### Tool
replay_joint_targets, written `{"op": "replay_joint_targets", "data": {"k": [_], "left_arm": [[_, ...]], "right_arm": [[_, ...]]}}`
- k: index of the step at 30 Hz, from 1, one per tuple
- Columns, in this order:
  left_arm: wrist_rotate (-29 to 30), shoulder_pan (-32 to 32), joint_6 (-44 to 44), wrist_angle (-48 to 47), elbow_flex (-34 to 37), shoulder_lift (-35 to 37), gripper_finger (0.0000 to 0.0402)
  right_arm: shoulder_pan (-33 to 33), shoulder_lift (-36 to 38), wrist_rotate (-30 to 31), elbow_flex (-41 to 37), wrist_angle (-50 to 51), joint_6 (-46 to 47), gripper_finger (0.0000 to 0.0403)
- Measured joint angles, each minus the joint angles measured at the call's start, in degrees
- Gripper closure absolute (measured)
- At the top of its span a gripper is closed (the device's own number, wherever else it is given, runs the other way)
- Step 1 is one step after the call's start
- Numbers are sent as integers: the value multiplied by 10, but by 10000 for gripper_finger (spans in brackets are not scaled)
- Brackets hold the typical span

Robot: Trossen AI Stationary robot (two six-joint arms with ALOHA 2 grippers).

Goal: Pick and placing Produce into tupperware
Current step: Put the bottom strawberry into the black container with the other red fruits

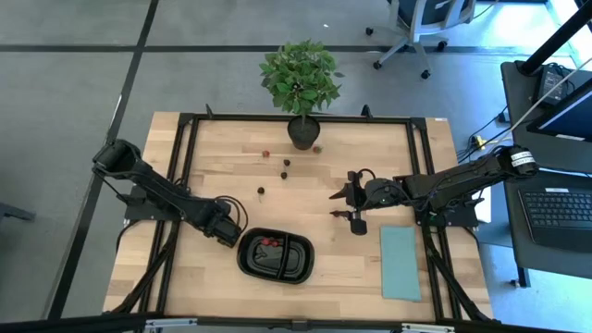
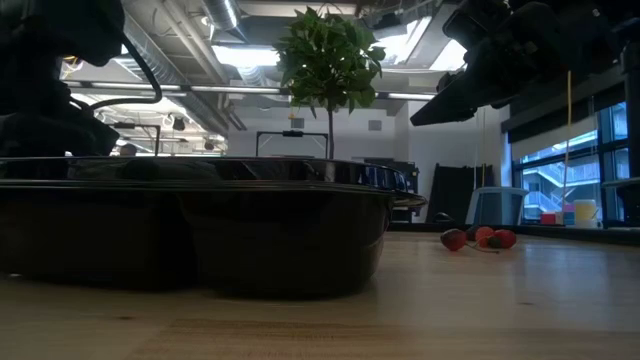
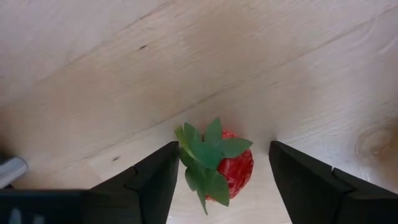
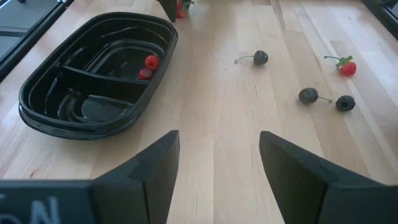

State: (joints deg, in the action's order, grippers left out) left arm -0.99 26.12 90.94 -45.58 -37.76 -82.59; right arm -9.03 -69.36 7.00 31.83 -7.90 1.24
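Even, bright daylight fills the high view; the pale wooden table [image 1: 305,185] shows only soft, short shadows under the arms and the potted plant [image 1: 301,79]. The low view is strongly backlit: ceiling strip lights and windows at the right glare, so the black tray [image 2: 190,225] and the arms above it read as near-black silhouettes. The left wrist view is sharp on wood grain and a strawberry [image 3: 227,168], whose shadow is faint. Glossy highlights streak the tray in the right wrist view.

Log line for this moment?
left tool: open around strawberry on table | right tool: open, empty, waiting | tray: two red berries inside
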Motion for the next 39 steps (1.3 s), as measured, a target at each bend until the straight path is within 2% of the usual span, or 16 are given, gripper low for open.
{"op": "replay_joint_targets", "data": {"k": [26, 39], "left_arm": [[-14, -3, -17, -2, 1, 0, 254], [-19, -44, -125, -6, -11, 1, 258]], "right_arm": [[0, 0, 0, 0, 0, -2, 179], [0, 0, 0, 0, -1, -2, 179]]}}
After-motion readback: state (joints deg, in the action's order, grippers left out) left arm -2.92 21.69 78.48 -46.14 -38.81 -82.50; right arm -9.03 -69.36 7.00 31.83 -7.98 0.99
